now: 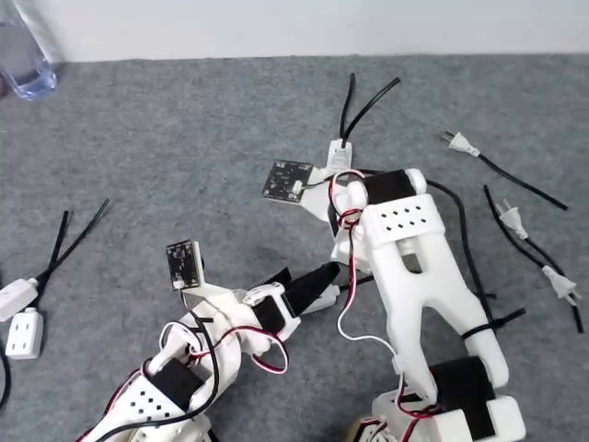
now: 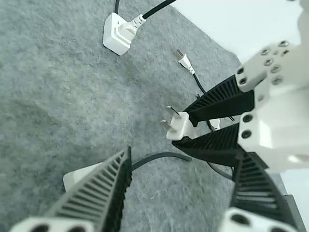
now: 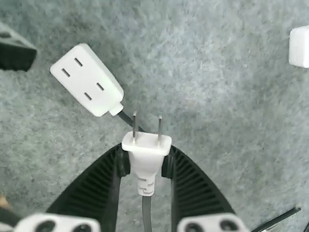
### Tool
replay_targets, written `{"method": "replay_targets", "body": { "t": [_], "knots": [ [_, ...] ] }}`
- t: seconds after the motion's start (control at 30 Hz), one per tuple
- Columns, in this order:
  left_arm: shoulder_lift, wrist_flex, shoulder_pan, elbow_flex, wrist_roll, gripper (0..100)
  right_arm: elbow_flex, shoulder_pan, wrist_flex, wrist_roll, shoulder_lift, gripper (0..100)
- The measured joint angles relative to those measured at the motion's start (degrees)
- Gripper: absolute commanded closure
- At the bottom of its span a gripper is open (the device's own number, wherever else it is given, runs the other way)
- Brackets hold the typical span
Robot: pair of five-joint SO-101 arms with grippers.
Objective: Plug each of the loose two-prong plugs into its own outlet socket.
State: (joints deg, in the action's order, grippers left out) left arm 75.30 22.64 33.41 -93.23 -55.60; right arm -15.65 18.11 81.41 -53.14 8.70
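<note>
My right gripper (image 3: 146,155) is shut on a white two-prong plug (image 3: 146,145), prongs forward. Those prongs point past a white outlet socket (image 3: 87,79) lying on the grey carpet a short way ahead, apart from it. In the left wrist view the same held plug (image 2: 177,125) sits between the right arm's black fingers (image 2: 217,101). My left gripper (image 2: 181,162) is open and holds nothing, just beside the right one, with the socket's corner (image 2: 79,176) under one finger. From above, the left gripper (image 1: 317,285) lies close under the right arm (image 1: 405,249).
Another socket (image 1: 340,155) behind the arms has black cords plugged in. Three loose plugs (image 1: 456,140) (image 1: 511,219) (image 1: 561,281) with black cords lie at the right. Two more white sockets (image 1: 18,296) (image 1: 26,333) rest at the left edge. A clear bottle (image 1: 23,55) stands far left.
</note>
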Motion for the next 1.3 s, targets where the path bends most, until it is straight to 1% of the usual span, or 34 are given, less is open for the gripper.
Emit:
{"method": "replay_targets", "body": {
  "t": [0.17, 0.23, 0.37, 0.5, 0.67, 1.1, 1.3],
  "knots": [
    [0.4, 0.0, 0.3, 0.0, 0.0, 68, 1.0, 0.0, 1.8, 0.1, 0.8, 99.1],
    [0.6, 0.0, -0.8, 0.0, 0.1, 68, 1.0, 0.2, 2.9, 0.2, 2.6, 99.1],
    [0.0, -0.4, -3.9, 0.1, 0.0, 68, 1.1, 6.2, 7.4, 0.1, 8.1, 99.1],
    [0.1, -1.0, -4.2, -0.5, -0.2, 68, 1.1, 10.6, 9.3, 2.3, 11.1, 99.1],
    [0.5, -1.3, -4.3, -0.6, -0.3, 68, 2.6, 12.6, 10.5, 5.0, 11.7, 99.1],
    [0.8, -2.3, -4.1, -0.2, -0.3, 68, 9.8, 12.9, 16.8, 6.4, 11.7, 99.1],
    [0.8, -2.3, -4.0, -0.2, -0.3, 68, 9.8, 12.9, 17.0, 6.4, 11.6, 99.1]
  ]
}}
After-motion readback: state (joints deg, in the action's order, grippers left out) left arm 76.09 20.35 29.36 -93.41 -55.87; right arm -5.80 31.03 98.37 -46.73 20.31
